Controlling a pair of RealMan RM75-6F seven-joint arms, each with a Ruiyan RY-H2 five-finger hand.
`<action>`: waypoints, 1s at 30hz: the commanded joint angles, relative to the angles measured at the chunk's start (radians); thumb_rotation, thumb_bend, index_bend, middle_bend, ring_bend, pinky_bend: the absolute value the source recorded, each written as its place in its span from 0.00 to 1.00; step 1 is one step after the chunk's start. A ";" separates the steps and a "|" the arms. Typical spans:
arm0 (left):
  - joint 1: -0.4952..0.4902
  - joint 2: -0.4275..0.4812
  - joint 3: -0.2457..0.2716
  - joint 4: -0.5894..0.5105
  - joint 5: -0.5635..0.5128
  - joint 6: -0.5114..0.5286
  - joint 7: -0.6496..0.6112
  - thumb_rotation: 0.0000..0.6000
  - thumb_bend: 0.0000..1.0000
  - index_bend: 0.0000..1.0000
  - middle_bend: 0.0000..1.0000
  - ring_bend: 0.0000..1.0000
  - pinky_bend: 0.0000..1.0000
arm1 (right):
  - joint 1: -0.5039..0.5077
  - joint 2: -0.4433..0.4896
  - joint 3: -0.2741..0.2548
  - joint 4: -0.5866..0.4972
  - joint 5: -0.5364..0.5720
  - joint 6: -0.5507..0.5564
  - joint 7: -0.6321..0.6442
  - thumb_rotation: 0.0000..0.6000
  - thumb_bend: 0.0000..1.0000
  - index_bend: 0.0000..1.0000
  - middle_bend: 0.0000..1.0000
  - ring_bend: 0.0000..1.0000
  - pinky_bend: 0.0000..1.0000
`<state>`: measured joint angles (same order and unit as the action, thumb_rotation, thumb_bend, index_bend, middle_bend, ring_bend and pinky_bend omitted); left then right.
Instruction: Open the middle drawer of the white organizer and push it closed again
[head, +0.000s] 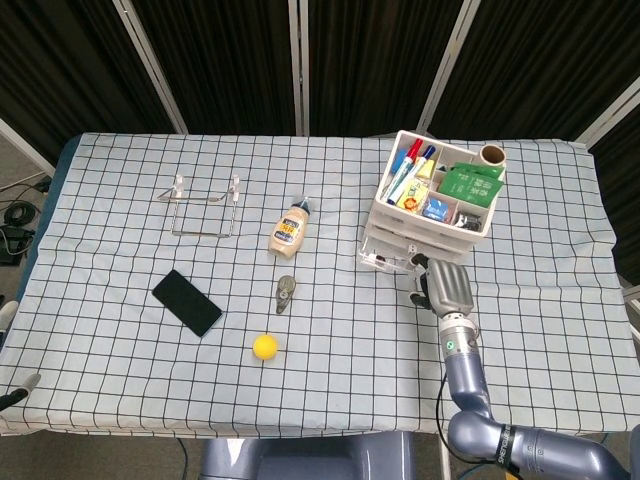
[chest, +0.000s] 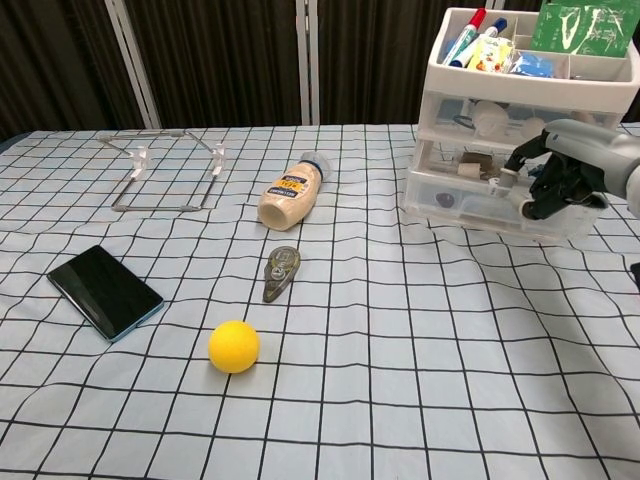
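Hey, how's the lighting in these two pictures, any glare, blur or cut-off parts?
Head view: even, soft light, sharp overall, faint shadows under the yellow ball and phone. Chest view: also sharp, the phone screen shows a dull sheen, and the white organizer and right hand are cropped by the right edge.
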<state>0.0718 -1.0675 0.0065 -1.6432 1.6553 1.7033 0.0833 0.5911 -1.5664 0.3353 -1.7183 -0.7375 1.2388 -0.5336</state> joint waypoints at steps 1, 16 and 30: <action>0.000 0.000 0.001 -0.001 0.002 0.000 0.001 1.00 0.09 0.00 0.00 0.00 0.00 | -0.002 0.007 -0.007 -0.017 -0.006 0.008 0.002 1.00 0.44 0.53 0.92 0.91 0.76; 0.002 -0.001 0.003 -0.004 0.006 0.001 0.009 1.00 0.09 0.00 0.00 0.00 0.00 | -0.020 0.029 -0.062 -0.090 -0.066 0.033 0.021 1.00 0.44 0.53 0.92 0.91 0.76; 0.003 0.001 0.000 -0.003 0.003 0.003 0.003 1.00 0.09 0.00 0.00 0.00 0.00 | -0.030 0.059 -0.068 -0.154 -0.115 0.050 0.054 1.00 0.39 0.40 0.90 0.90 0.75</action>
<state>0.0752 -1.0670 0.0070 -1.6464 1.6580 1.7062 0.0867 0.5627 -1.5140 0.2694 -1.8610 -0.8440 1.2852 -0.4820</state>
